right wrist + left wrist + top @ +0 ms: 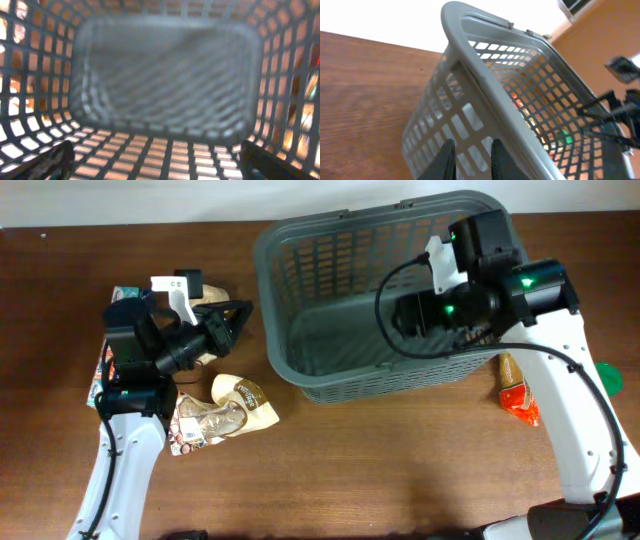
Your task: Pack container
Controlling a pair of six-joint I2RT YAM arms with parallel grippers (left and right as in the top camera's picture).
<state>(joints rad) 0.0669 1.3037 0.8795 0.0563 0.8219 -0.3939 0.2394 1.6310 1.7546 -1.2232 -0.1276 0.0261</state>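
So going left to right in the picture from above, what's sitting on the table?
Pile of snack packets → grey basket → orange packet → green round thing at the edge.

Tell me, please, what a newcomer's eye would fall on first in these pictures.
The big grey basket at the far middle dominates, with the right arm reaching inside, its fingers spread wide over the bare base. Left of it, a heap of snack packets lies beside the left arm.

On the wooden table [400, 470] lie beige snack pouches [225, 412] at left, an orange packet [518, 392] at right.
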